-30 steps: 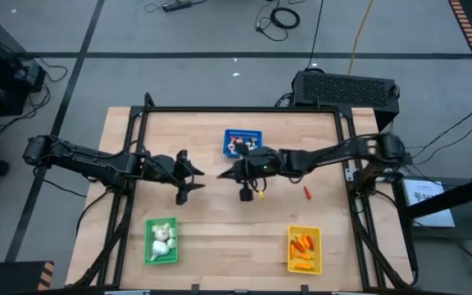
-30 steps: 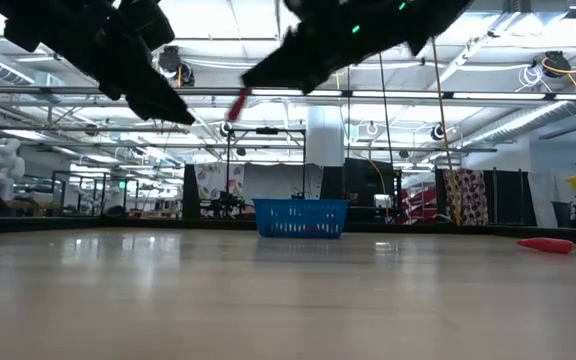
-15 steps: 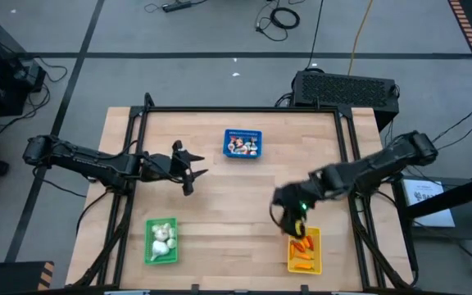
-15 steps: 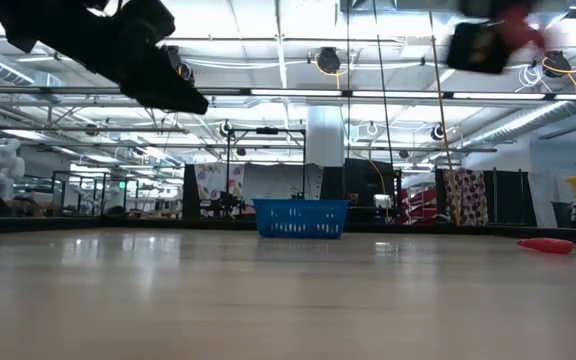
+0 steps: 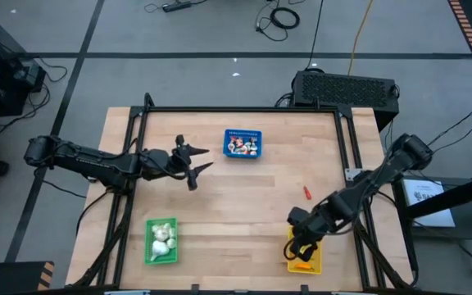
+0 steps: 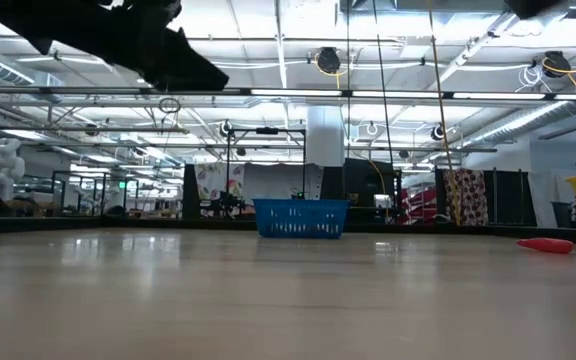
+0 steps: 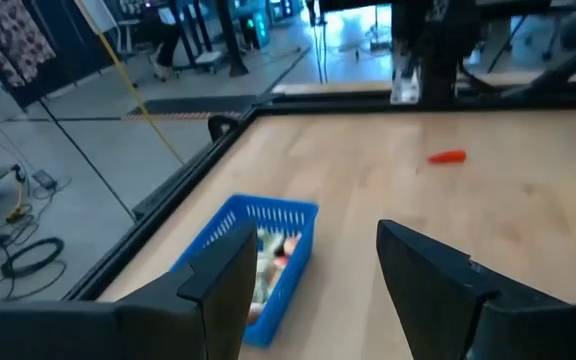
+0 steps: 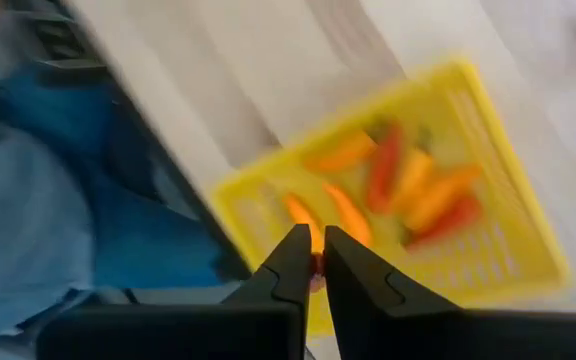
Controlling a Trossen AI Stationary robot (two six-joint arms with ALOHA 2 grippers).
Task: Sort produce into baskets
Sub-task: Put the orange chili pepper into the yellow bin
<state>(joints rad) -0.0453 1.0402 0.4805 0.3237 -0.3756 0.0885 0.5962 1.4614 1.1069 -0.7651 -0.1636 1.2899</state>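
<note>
We held our right gripper (image 8: 315, 262) over the yellow basket (image 5: 311, 260), fingers nearly clenched on a small red piece (image 8: 315, 266); our left gripper (image 5: 198, 161) waited, released.

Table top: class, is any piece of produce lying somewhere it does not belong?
Yes. One small red stick lies loose on the bare wood of the table, apart from all three baskets. It sits between the blue basket and the yellow basket, while like pieces already lie in the yellow one.
</note>
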